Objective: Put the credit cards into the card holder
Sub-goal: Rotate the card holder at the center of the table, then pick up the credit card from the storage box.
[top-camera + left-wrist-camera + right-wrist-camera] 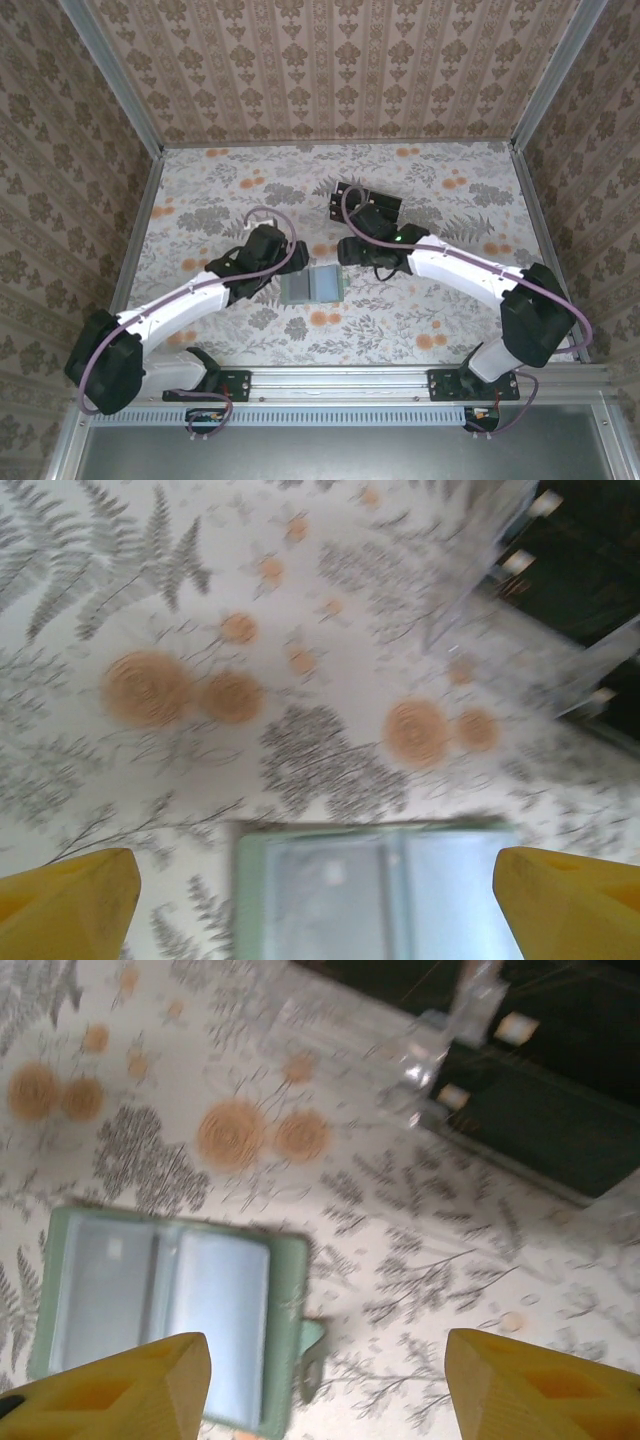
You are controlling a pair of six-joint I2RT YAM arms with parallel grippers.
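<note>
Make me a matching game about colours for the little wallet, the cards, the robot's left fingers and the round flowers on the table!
Things:
1. card holder
2. credit cards
3. left tool's fingers
4. round flowers

Colours:
a. yellow
b. orange
c. black
d. pale green

Pairs: 1-d, 2-c, 3-a, 4-b
</note>
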